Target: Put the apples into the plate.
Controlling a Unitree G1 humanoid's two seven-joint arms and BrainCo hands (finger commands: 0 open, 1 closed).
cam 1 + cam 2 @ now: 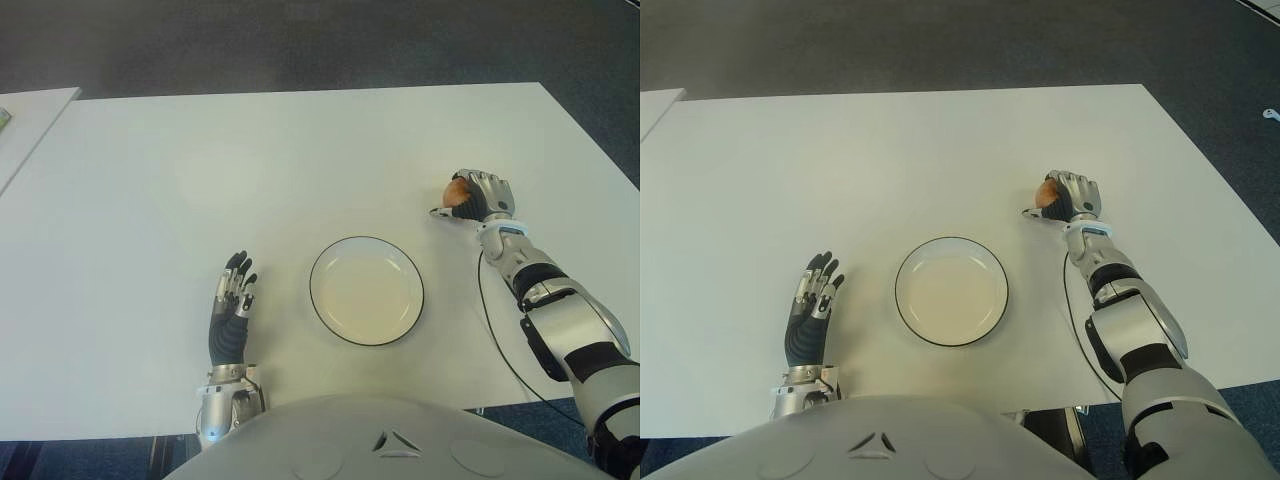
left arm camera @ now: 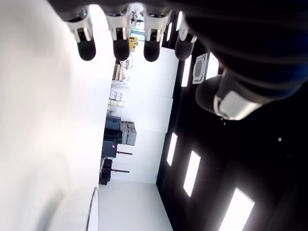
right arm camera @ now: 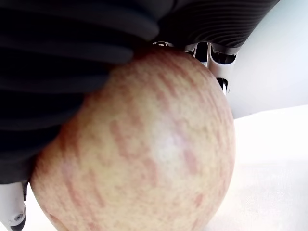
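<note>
Item one, the counter (image 1: 150, 180): white, wide, carrying all that I list here. Item two, the plate (image 1: 366, 290): white with a dark rim, holding nothing, set near my robot's chest at centre so either arm can reach it. Item three, one apple (image 3: 144, 144): red-streaked yellow, at about two o'clock from the plate and well apart from it, low at the counter surface; I cannot tell whether it touches. I see no second apple. Item four, the right hand (image 1: 478, 196): clenched round the apple from the side, fingers wrapped round it and palm pressed on its flank, a cupping grip that I judge suits carrying a round fruit without letting it roll. Item five, the left hand (image 1: 232, 300): at nine o'clock from the plate, fingers straight and released, holding nothing, kept off the right arm's likely path to the plate.
</note>
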